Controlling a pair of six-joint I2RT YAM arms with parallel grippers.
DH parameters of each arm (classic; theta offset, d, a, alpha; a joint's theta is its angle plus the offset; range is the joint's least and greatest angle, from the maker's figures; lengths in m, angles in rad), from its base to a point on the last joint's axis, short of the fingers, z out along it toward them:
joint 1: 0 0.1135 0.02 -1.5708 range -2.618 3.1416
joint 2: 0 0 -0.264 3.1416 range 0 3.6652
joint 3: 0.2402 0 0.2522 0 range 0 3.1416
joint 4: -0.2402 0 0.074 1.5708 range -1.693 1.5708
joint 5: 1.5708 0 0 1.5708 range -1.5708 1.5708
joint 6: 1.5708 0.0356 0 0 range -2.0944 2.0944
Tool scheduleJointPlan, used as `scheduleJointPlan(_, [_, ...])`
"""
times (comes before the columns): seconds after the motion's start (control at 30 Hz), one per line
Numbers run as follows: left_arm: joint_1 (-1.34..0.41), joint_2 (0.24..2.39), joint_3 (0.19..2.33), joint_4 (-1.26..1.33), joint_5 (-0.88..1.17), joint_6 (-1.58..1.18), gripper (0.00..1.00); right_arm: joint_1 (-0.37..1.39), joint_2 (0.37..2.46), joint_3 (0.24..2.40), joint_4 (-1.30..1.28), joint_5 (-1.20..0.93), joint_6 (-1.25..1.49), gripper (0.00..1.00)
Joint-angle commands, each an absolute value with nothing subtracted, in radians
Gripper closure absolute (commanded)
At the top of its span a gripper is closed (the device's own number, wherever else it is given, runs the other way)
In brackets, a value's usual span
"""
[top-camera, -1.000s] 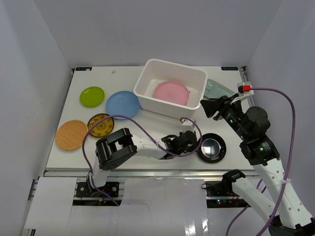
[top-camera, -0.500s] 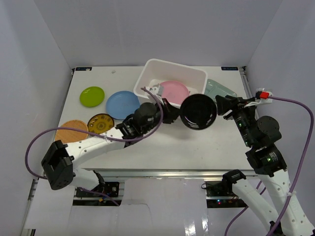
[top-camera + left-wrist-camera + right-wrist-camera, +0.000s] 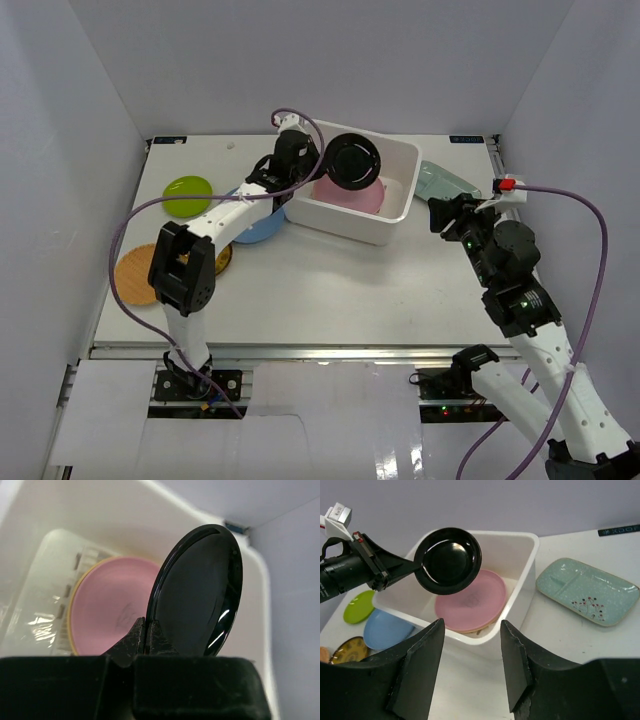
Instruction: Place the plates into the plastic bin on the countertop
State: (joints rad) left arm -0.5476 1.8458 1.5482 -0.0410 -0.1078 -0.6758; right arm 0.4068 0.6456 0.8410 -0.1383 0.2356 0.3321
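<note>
Now, starting at the left edge of the table [image 3: 330,290], the orange woven plate [image 3: 130,280], the brown-gold plate [image 3: 350,649], the lime green plate [image 3: 186,195] and the blue plate [image 3: 385,630] lie where they lay a second ago, all outside the plastic bin [image 3: 395,215]. My left arm [image 3: 185,265] reaches across this group and hides most of the brown-gold one from above. What has changed is the black plate [image 3: 352,160]. A second ago it lay flat near the front edge of the table, and now my left gripper [image 3: 148,627] is pinched on its rim and holds it up on edge over the bin, above the pink plate [image 3: 110,600] that rests on the slotted bottom. I judge that the carry is almost done, and only the lowering and the release remain for this plate. Something yellowish shows under the pink plate's edge, but I cannot tell what it is. Right of the bin, toward the back right corner, the mint dish [image 3: 587,590] lies flat and untouched. My right gripper [image 3: 471,625] hangs near that side with its fingers half apart and nothing between them. The table is plain white with a metal rail [image 3: 300,350] along the front, closed in by pale bare walls [image 3: 80,120].
</note>
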Motion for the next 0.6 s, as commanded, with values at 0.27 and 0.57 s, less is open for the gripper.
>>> scheduleJointPlan(0.27, [-0.543,1.971,1.687,-0.254,-0.134,-0.566,0.52,0.4,0.785,0.773,-0.069,0.399,0.348,0.45])
scheduleJointPlan(0.57, [-0.543,1.884,1.773,-0.268,-0.095,-0.456,0.02,0.223,1.038,0.759,0.049,0.313,0.42,0.41])
